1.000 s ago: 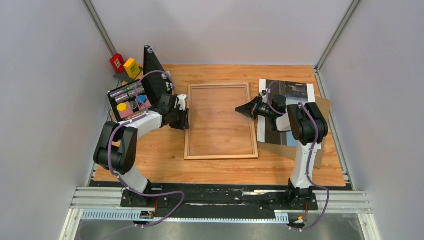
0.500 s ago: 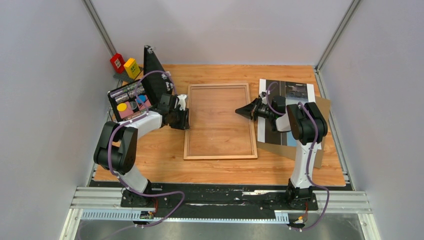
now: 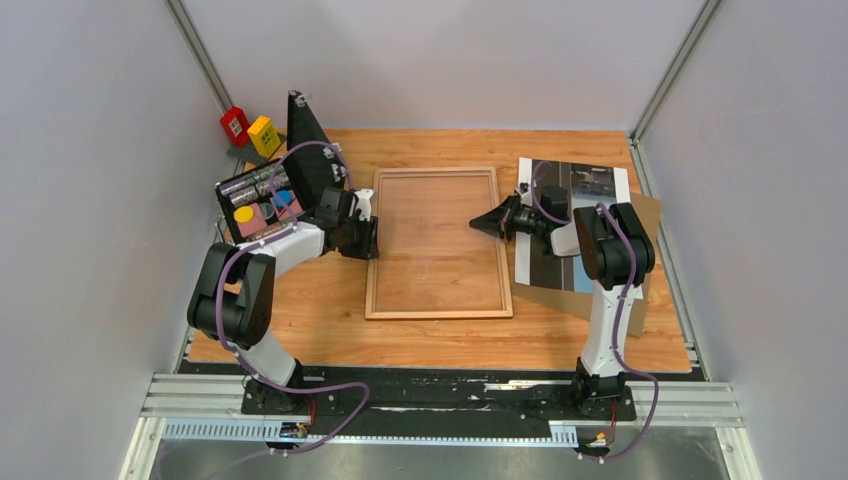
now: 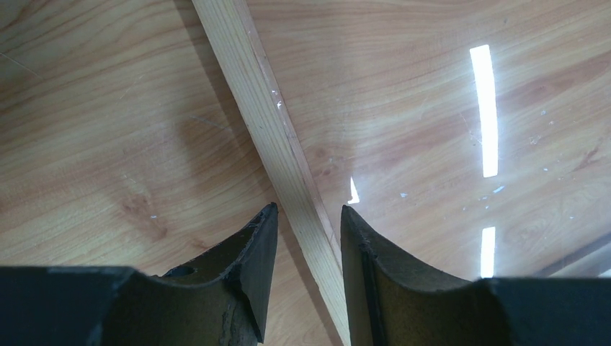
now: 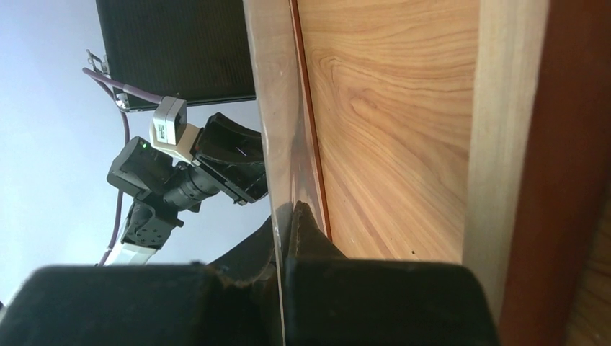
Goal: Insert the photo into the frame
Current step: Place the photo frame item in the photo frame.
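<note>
As I compare the overhead views, the frame [image 3: 440, 313] lies a touch further left on the table [image 3: 440, 145] than a second ago. I judge we are only positioning it, since the photo [image 3: 585, 180] is not in yet and lies at the right on a brown board [image 3: 645, 215]. My left gripper [image 4: 310, 207], elbow folded, is half spread astride the pale left rail. My right gripper [image 5: 288, 216] reaches in low, pressed together on the clear pane [image 5: 274, 108].
</note>
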You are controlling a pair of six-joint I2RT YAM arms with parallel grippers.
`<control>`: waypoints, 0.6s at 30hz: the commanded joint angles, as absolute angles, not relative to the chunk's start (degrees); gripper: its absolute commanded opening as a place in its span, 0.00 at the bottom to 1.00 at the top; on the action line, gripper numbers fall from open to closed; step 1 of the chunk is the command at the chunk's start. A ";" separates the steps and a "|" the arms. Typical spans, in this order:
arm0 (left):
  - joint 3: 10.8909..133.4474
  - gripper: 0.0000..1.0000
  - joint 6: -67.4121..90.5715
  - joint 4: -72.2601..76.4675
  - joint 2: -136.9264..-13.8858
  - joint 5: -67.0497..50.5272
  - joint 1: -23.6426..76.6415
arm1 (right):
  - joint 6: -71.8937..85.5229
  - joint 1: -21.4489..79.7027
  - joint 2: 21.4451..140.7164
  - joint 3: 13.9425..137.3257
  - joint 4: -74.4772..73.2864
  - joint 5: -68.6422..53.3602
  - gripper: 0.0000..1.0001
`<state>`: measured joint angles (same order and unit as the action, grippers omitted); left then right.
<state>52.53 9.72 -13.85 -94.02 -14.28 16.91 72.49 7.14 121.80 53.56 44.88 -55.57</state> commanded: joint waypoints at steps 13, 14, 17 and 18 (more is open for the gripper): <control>53.17 0.49 9.80 -12.30 -93.87 -13.04 17.14 | 68.59 7.69 119.59 56.57 37.85 -56.87 0.00; 53.17 0.49 9.83 -12.30 -93.87 -13.03 17.14 | 68.48 7.70 119.40 56.66 37.54 -56.87 0.00; 53.17 0.50 9.84 -12.37 -93.94 -13.05 17.14 | 68.29 7.70 119.15 56.86 36.65 -56.94 0.00; 53.24 0.51 9.84 -12.38 -94.02 -13.03 17.14 | 68.23 7.65 119.02 56.94 36.39 -56.95 0.00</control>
